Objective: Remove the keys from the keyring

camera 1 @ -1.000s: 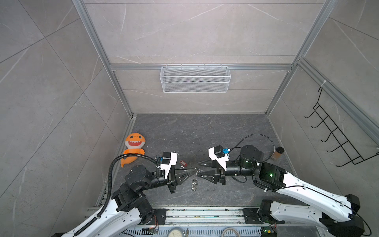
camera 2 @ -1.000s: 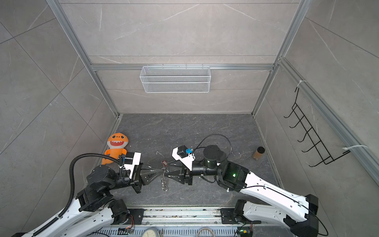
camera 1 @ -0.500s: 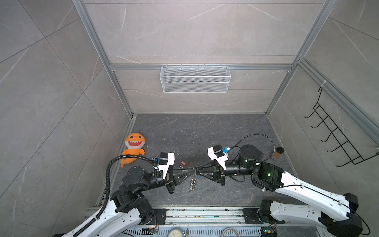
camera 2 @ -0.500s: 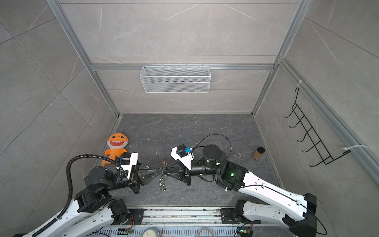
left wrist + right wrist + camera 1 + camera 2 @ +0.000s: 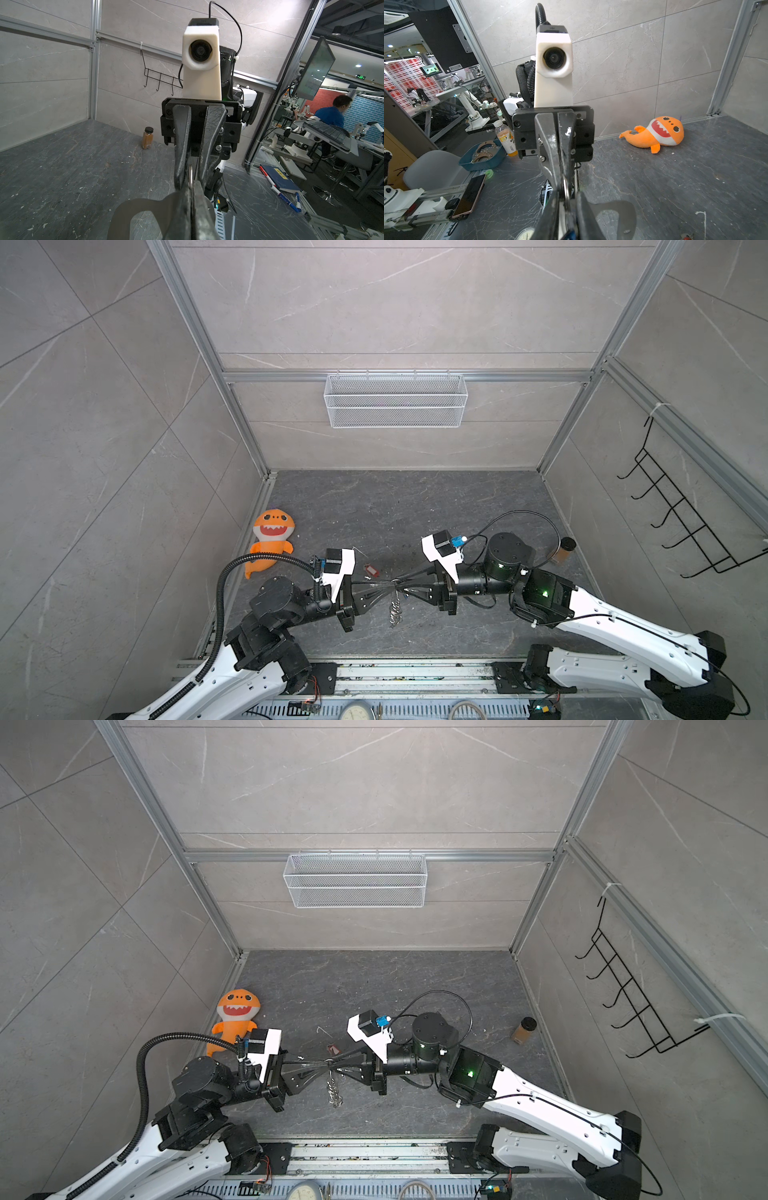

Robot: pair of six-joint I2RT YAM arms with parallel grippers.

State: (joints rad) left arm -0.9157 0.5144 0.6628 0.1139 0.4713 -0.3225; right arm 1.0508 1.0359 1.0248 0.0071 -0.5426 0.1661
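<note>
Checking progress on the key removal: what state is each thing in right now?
left gripper: shut on the keyring.
right gripper: still closing on the keyring.
keyring: held by the left gripper, chain hanging down.
red-tagged key: off the keyring, lying on the table.
spice jar: upright, capped.
plush shark: lying face up.

The fingertips of the left gripper and right gripper cover the top of the keyring; whether the right one grips it is hidden. The hanging links are too small to sort. A blue piece is cut off by the right wrist view's edge.
</note>
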